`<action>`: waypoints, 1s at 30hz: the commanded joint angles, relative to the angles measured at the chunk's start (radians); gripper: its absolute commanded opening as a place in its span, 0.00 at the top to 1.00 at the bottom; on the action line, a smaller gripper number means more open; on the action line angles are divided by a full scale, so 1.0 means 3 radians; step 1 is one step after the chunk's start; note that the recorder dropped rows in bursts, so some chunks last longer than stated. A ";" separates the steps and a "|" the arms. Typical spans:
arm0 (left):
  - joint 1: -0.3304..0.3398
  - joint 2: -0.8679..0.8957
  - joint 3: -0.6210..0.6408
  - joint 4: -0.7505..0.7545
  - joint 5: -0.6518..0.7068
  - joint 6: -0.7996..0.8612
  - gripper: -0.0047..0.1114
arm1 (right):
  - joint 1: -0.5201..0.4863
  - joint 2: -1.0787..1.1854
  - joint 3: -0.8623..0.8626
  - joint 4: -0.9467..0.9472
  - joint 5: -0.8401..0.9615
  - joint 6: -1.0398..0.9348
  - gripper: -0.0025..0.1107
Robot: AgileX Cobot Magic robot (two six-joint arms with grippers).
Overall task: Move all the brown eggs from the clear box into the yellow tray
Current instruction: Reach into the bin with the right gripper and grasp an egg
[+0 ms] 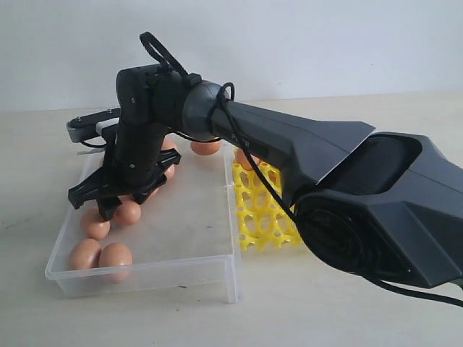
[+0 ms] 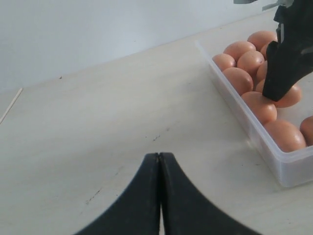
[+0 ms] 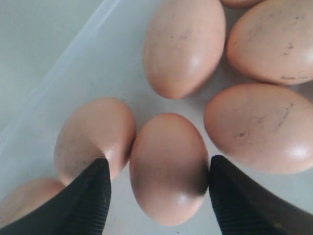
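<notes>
The right claw point(image 1: 124, 204) hangs low inside the clear box point(image 1: 145, 273) at the left of the exterior frame, its jaws spread wide and gripping nothing. In the right wrist view its two black fingertips point(image 3: 90, 196) stand on either side of the middle egg point(image 3: 166, 166), which lies on the box floor. A thin gap shows between that egg and the lower-left fingertip, which overlaps a neighbouring egg. The lower-right fingertip sits right at the egg's edge, and I cannot tell whether it touches. The brown eggs point(image 1: 94, 224) lie loose in the clear box, bunched along its left side. In the exterior view two sit in the lower-left corner, two more just under the claw, and one at the far wall near the frame's centre. The yellow tray point(image 1: 260, 210) stands on the table point(image 2: 98, 122) just beside the box's right wall, largely hidden behind the right arm point(image 1: 289, 144). An orange-brown patch shows at its upper edge, but whether that is an egg in a cup I cannot tell. The left claw point(image 2: 159, 156) is at the bottom centre of the left wrist view, its jaws pressed together, over the table and well apart from the box, which runs along that frame's right edge
</notes>
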 commanded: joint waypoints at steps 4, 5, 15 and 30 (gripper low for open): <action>-0.0006 -0.0020 -0.0013 0.0000 -0.0025 -0.0019 0.96 | 0.0020 0.0071 -0.0018 -0.0078 -0.0075 -0.0039 0.48; -0.0006 -0.0020 -0.0013 0.0000 -0.0025 -0.0019 0.96 | 0.0020 0.0077 -0.0018 -0.0108 -0.0045 -0.0039 0.48; -0.0006 -0.0020 -0.0013 0.0000 -0.0025 -0.0019 0.96 | 0.0020 0.0077 -0.0018 -0.0408 0.0119 0.0074 0.50; -0.0006 -0.0020 -0.0013 0.0000 -0.0025 -0.0019 0.96 | 0.0020 0.0077 -0.0018 -0.0405 -0.0331 0.0034 0.50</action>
